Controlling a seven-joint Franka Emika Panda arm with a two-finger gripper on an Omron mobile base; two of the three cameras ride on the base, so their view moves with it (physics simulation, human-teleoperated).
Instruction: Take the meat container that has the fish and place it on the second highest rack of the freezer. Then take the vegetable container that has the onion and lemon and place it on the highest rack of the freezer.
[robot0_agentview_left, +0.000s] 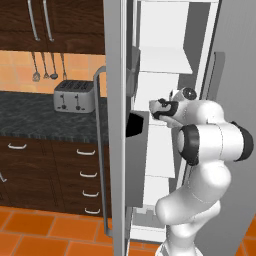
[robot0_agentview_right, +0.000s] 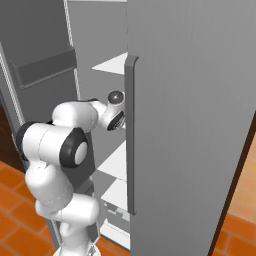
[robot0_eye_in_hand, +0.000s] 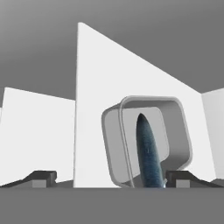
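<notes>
Reaching into the open freezer (robot0_agentview_left: 165, 60), the gripper (robot0_eye_in_hand: 105, 177) has its fingertips (robot0_eye_in_hand: 41, 177) spread wide, holding nothing. Straight ahead of it, between the tips, the meat container (robot0_eye_in_hand: 175, 131) sits on a white rack (robot0_eye_in_hand: 92, 109), with the fish (robot0_eye_in_hand: 148, 151) lying lengthwise inside. Its near end is cut off below. From the base views, the freezer door (robot0_agentview_right: 190, 125) and arm hide the container.
</notes>
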